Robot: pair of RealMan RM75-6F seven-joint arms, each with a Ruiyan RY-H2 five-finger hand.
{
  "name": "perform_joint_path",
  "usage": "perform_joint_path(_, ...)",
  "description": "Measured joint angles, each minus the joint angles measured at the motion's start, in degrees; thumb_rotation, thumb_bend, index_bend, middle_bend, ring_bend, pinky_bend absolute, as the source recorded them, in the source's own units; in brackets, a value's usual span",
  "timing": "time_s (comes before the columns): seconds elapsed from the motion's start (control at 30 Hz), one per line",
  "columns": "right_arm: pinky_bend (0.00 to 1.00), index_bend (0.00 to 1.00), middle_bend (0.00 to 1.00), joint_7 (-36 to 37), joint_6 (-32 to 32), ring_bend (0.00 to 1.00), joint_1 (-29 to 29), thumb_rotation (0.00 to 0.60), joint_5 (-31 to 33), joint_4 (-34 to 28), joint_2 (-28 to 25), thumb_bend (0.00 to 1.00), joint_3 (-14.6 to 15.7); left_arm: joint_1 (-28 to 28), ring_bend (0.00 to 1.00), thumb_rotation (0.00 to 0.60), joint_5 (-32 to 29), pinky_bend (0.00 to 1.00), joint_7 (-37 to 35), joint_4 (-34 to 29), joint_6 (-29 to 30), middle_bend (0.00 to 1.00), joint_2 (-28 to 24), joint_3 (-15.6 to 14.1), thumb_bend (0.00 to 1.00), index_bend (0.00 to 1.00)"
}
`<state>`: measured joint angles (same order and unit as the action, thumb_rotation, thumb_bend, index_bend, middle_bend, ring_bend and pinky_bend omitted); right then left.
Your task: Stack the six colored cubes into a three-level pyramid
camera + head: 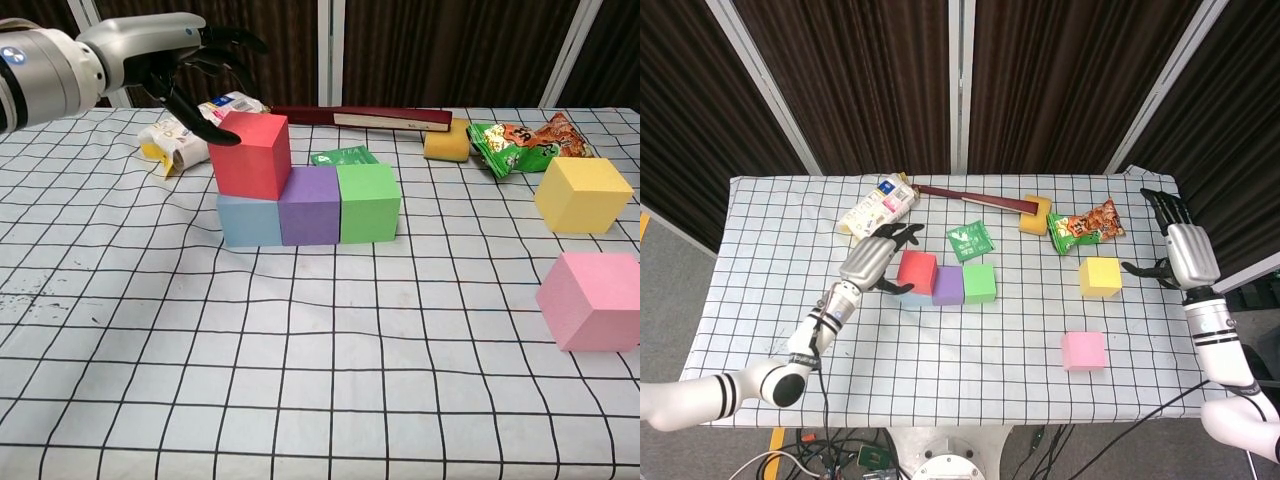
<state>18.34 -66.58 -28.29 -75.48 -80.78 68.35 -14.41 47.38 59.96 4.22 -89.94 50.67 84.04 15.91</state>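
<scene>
The red cube (pixel 252 155) (pixel 917 271) sits on the second level, on the blue cube (pixel 247 221), which stands beside the purple cube (pixel 308 205) (pixel 948 285). The green cube (pixel 368 203) (pixel 980 282) closes that bottom row on the right. My left hand (pixel 175 60) (pixel 872 262) is letting go of the red cube at its left, thumb at the front left edge, fingers arched over behind. The yellow cube (pixel 1100 276) (pixel 583 194) and the pink cube (pixel 1084 350) (pixel 590 300) lie apart on the right. My right hand (pixel 1188 250) hovers open just right of the yellow cube.
At the back lie a white carton (pixel 876 208), a long dark red book (pixel 970 198), a yellow sponge (pixel 1037 215), a green packet (pixel 969 240) and snack bags (pixel 1087 227). The table's right edge runs beside my right hand.
</scene>
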Motion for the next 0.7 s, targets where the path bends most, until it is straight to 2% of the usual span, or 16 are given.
perform_joint_path(0.2, 0.00, 0.00, 0.08, -0.6, 0.4, 0.00, -0.4, 0.600, -0.2, -0.5, 0.1, 0.00, 0.0, -0.8, 0.07, 0.600, 0.8, 0.10, -0.8, -2.3, 0.6, 0.23, -2.1, -0.4, 0.14, 0.08)
perform_joint_path(0.37, 0.00, 0.00, 0.09, -1.3, 1.3, 0.00, -1.2, 0.600, -1.0, -1.7, 0.2, 0.00, 0.1, -3.4, 0.07, 0.600, 2.4, 0.10, -1.4, -4.4, 3.8, 0.23, -4.9, -1.1, 0.12, 0.08)
perform_joint_path(0.53, 0.00, 0.00, 0.09, -2.8, 3.8, 0.00, -3.3, 0.600, -1.3, -3.1, 0.6, 0.00, 0.0, -10.1, 0.07, 0.600, 8.1, 0.10, -3.5, -5.1, 9.9, 0.20, -9.8, -5.4, 0.07, 0.09)
perform_joint_path(0.7, 0.00, 0.00, 0.08, -6.5, 8.0, 0.00, -6.9, 0.600, 0.0, -5.7, 2.4, 0.00, -0.6, -17.2, 0.07, 0.600, 16.9, 0.12, -11.4, -1.2, 16.1, 0.20, -13.0, -11.4, 0.05, 0.11)
